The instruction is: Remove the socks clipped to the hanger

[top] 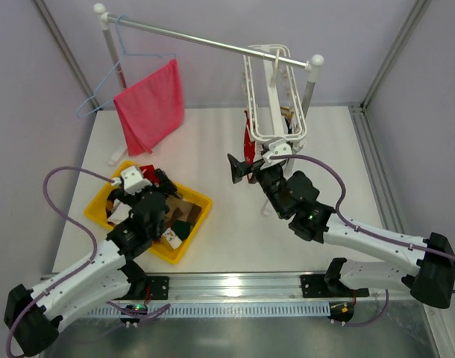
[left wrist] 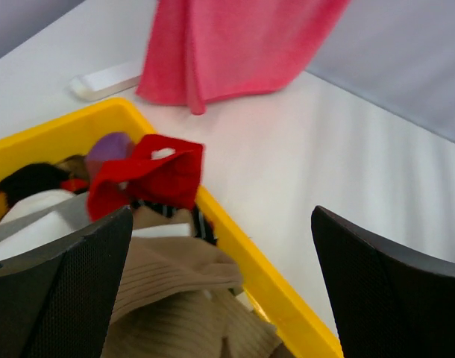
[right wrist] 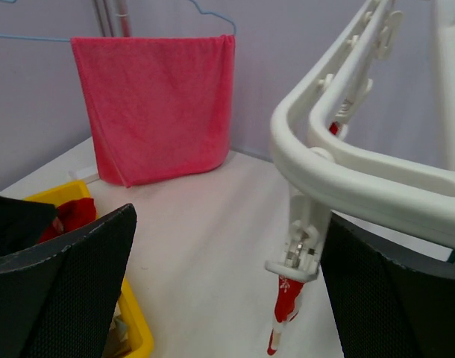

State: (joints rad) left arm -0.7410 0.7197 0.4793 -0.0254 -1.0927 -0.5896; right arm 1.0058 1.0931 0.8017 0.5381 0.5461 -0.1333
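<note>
**Red sock hangs from its clip between the right pincer's open fingers**

The hanger (top: pixel 276 101), a white frame with crossbars, hangs by its hook from the metal rail (top: pixel 205 39) at the back of the table (top: pixel 227 224). At its near left corner a small clip (right wrist: pixel 297 253) grips a red sock (right wrist: pixel 285 309) with white marks, which dangles straight down. In the top view, something brownish and dark green shows under the frame's far side, too small to make out.

The right pincer (right wrist: pixel 231 224) is just below that corner with its fingers spread wide. The clip and the red sock lie between them, closer to the right-hand finger (right wrist: pixel 391 298), and neither finger touches the sock. It grips nothing.

The left pincer (left wrist: pixel 221 216) hangs over a yellow bin (top: pixel 189 252) on the near left of the table, with its jaws also wide apart and nothing held. The bin holds loose socks: a red one (left wrist: pixel 149 175) draped near the rim, a ribbed tan one (left wrist: pixel 175 291) below it, and purple, black and white pieces behind them.

A pink-red cloth (top: pixel 149 104) hangs from a thin light-blue wire hanger (top: pixel 108 71) at the left end of the rail, well apart from the white frame.
</note>
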